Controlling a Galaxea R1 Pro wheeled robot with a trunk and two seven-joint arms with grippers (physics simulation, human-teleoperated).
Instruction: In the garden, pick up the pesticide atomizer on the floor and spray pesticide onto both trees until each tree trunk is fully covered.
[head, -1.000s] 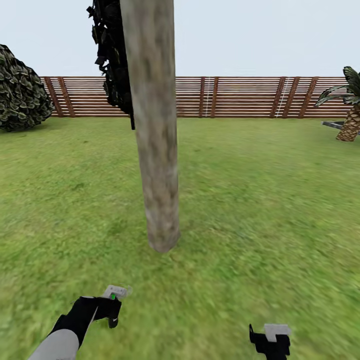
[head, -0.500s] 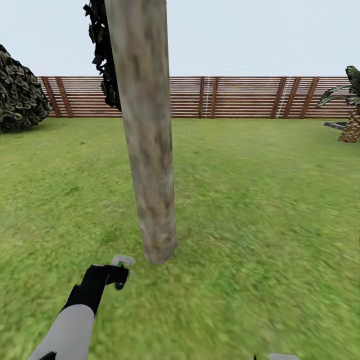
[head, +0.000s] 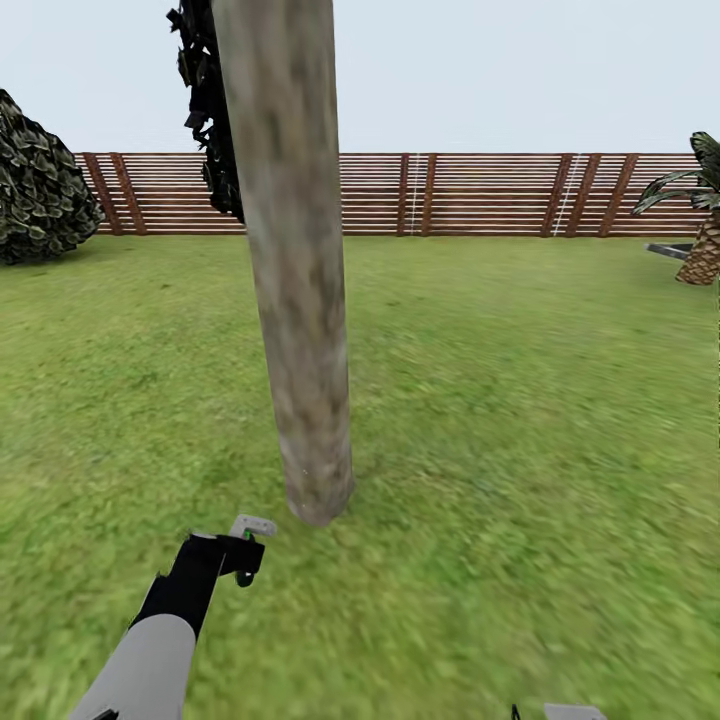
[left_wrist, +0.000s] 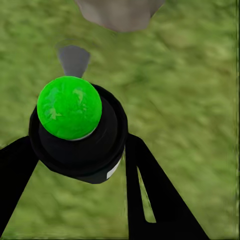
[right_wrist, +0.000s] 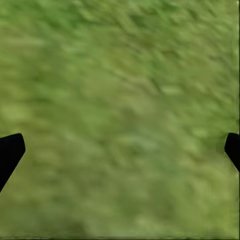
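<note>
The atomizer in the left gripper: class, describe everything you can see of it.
The atomizer looks like a black, round-bodied bottle topped by a bright green glossy dome, with a small white patch low on its side. A pale grey nozzle piece juts out toward the base of the mottled grey-tan tree trunk. It sits between the black jaws of the left gripper, held above the grass. No mist is visible around it.

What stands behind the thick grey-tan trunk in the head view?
Behind the trunk, dark foliage shows at its left edge, then lawn and the slatted fence. The trunk covers a strip of fence and grass.
</note>
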